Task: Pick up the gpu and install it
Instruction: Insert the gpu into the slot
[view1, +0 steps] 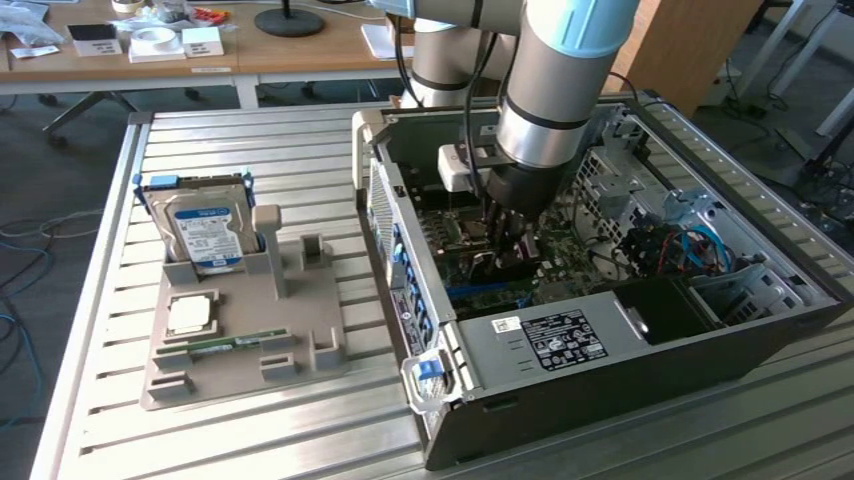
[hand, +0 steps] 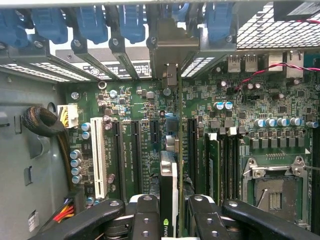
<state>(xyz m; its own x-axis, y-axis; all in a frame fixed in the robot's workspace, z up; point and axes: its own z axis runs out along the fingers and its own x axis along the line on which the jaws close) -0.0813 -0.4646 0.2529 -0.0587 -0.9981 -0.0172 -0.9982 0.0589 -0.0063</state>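
Note:
My gripper (hand: 172, 216) is down inside the open PC case (view1: 561, 345), shut on the gpu (hand: 169, 187). The card shows edge-on between the two black fingers (hand: 146, 220), a thin dark board with a white strip and a green logo. Its silver end bracket (hand: 169, 50) reaches the rear slot openings among the blue latches. The card stands upright over the motherboard (hand: 280, 100), in line with the long black expansion slots; I cannot tell whether it is seated. In the exterior view the gripper (view1: 511, 250) hangs low over the board in the middle of the case.
A grey holder tray (view1: 314, 350) at the exterior view's left carries a silver hard drive (view1: 207, 235) standing upright, a CPU (view1: 187, 313) and a green RAM stick (view1: 220, 343). The case's walls, drive cage (view1: 667, 205) and blue cables (view1: 694, 250) close in around the arm. An empty CPU socket (hand: 272, 187) lies beside the card.

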